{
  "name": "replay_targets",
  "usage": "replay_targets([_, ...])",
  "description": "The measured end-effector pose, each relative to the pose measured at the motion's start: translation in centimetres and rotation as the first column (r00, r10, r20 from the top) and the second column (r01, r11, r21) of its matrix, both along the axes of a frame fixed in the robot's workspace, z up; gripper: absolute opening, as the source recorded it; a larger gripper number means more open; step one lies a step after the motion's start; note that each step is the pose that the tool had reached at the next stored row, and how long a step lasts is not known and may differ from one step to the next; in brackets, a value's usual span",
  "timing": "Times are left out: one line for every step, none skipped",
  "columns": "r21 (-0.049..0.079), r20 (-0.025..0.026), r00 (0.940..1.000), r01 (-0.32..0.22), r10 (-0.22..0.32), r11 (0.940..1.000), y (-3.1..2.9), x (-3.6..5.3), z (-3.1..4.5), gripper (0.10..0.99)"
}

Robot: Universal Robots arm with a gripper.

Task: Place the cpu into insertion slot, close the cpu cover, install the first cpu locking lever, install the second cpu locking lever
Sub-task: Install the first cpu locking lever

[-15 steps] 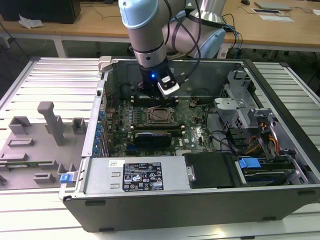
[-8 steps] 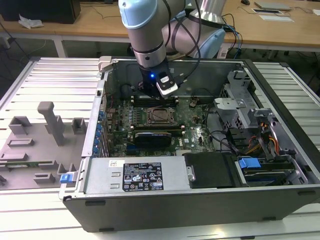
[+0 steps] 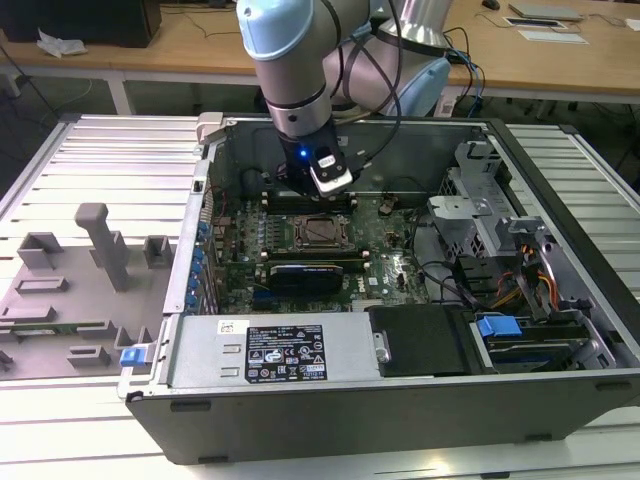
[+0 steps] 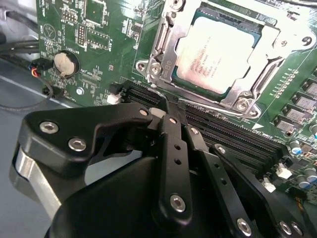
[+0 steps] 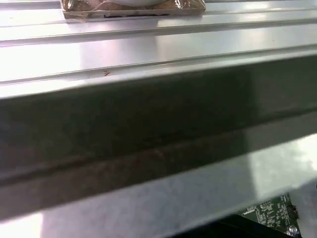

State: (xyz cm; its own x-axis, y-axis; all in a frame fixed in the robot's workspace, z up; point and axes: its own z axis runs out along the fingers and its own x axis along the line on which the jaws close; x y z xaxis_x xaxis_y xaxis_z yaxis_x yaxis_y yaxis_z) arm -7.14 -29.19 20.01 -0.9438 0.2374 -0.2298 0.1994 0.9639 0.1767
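Observation:
In the second wrist view the cpu (image 4: pixel 215 54) lies flat in the insertion slot (image 3: pixel 318 232), its pale metal top showing. The silver cpu cover (image 4: pixel 164 48) is folded down over it and frames it on all sides. A thin wire locking lever (image 4: pixel 208 104) runs along the socket's edge beside the memory slots. My gripper (image 4: pixel 166 105) is shut, its black fingertips pressed together right at that lever's end; whether they pinch the wire I cannot tell. In the exterior view the gripper (image 3: pixel 322 196) hangs inside the open computer case, just behind the socket.
Long black memory slots (image 4: pixel 233 134) lie beside the socket and a coin battery (image 4: pixel 65 63) sits on the board. A black expansion card (image 3: pixel 305 272), the power supply (image 3: pixel 270 350) and the drive cage (image 3: pixel 480 210) stand around the socket. Grey fixtures (image 3: pixel 95 265) are at the exterior view's left.

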Motion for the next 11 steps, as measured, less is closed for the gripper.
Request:
replay_targets([0.0,0.0,1.0,0.007,-0.007,1.0,0.01,0.0,-0.06,0.106])
replay_targets([0.0,0.0,0.9999,0.014,-0.014,0.9999,0.02,0.0,-0.12,0.106])
replay_targets([0.0,-0.0002,0.9997,0.026,-0.026,0.9997,0.03,0.0,-0.24,0.106])
replay_targets([-0.001,-0.0002,0.9993,0.037,-0.037,0.9993,0.03,0.0,-0.35,0.106])
replay_targets([0.0,0.0001,0.9989,0.046,-0.046,0.9989,0.06,0.01,-0.44,0.106])
replay_targets([0.0,-0.0001,0.9988,0.049,-0.049,0.9988,0.05,0.0,-0.44,0.106])
replay_targets([0.0,-0.0001,0.9988,0.049,-0.049,0.9988,0.05,0.0,-0.44,0.106])
replay_targets([0.0,0.0,0.9988,0.05,-0.05,0.9988,0.05,0.0,-0.44,0.106])
replay_targets([0.0,0.0,0.9988,0.05,-0.05,0.9988,0.05,0.0,-0.43,0.106])
replay_targets([0.0,0.0002,0.9988,0.05,-0.05,0.9988,0.05,0.0,-0.4,0.106])
replay_targets([0.0,0.0002,0.9988,0.05,-0.05,0.9988,0.05,0.01,-0.33,0.106])
